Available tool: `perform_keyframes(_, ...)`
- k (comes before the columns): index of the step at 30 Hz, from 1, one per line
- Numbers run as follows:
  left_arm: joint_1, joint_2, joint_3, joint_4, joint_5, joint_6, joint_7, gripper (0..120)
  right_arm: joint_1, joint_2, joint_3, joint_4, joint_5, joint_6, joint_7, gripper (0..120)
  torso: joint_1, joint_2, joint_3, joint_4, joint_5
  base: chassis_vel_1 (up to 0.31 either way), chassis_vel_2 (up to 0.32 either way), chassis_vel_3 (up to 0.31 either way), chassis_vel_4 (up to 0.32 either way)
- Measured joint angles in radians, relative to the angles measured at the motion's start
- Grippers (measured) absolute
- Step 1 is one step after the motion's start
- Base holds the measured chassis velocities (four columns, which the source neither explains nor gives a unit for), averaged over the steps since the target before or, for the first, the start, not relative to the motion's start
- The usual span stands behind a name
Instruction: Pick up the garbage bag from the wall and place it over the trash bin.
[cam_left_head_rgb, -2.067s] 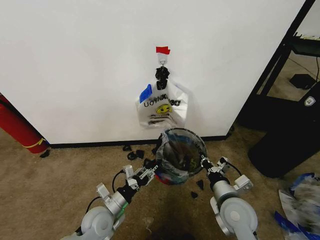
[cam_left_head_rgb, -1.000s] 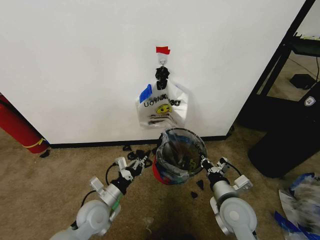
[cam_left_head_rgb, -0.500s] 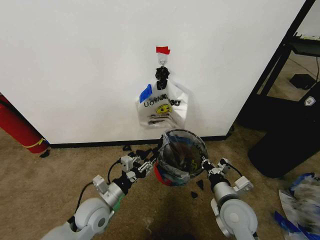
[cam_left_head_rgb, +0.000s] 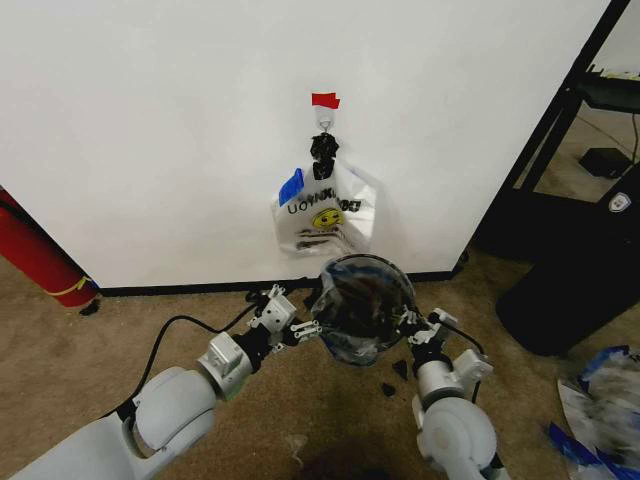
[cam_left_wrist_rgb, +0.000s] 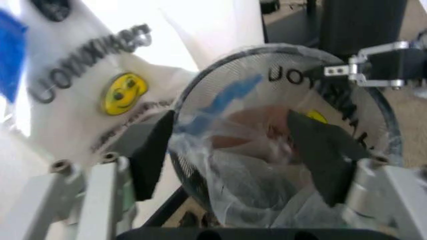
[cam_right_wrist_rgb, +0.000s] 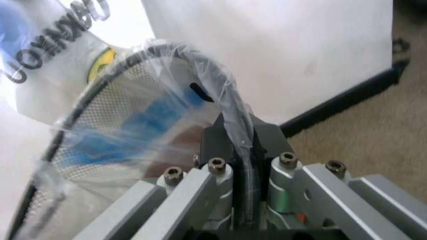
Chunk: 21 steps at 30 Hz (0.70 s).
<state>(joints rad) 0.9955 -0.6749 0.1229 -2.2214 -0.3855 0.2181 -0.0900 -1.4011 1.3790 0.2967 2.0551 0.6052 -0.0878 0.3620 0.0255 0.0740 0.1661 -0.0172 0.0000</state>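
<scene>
Head view centres the trash bin (cam_left_head_rgb: 362, 310), a round black mesh wastebasket standing on the brown carpet (cam_left_head_rgb: 120, 350) close to the white wall (cam_left_head_rgb: 150, 130). The garbage bag (cam_left_head_rgb: 345, 325), crinkly clear film with blue strips, lines its inside and drapes over the rim. At the bin's 9 o'clock the left gripper (cam_left_head_rgb: 300, 325) reaches in with its jaws spread apart, straddling the rim and film without closing on them. At 3 o'clock the right gripper (cam_left_head_rgb: 412, 332) is clamped on the bin's rim, with the film pinched under its fingers (cam_right_wrist_rgb: 220, 185). At 12 o'clock, a white smiley-face shopping bag (cam_left_head_rgb: 325, 215) hangs on the wall from a hook (cam_left_head_rgb: 324, 118) marked with red tape (cam_left_head_rgb: 325, 100).
</scene>
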Motion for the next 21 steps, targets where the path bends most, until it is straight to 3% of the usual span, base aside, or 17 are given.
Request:
perform_keyframes(9,-0.208,-0.06,0.246,0.103,0.008,0.091,-0.047,33,-0.002,0.008,-0.008,-0.002,-0.041,0.007,-0.025,1,0.0,0.0,0.0,-0.0003,0.0,0.0,0.0,0.0,0.0)
perform_keyframes(21,-0.213,-0.053,0.226,0.109,0.088,0.179,-0.119,29,0.003,0.007,-0.005,-0.01,-0.024,0.007,-0.038,1,0.0,0.0,0.0,0.0002,0.0001,0.0,0.0,0.0,0.0)
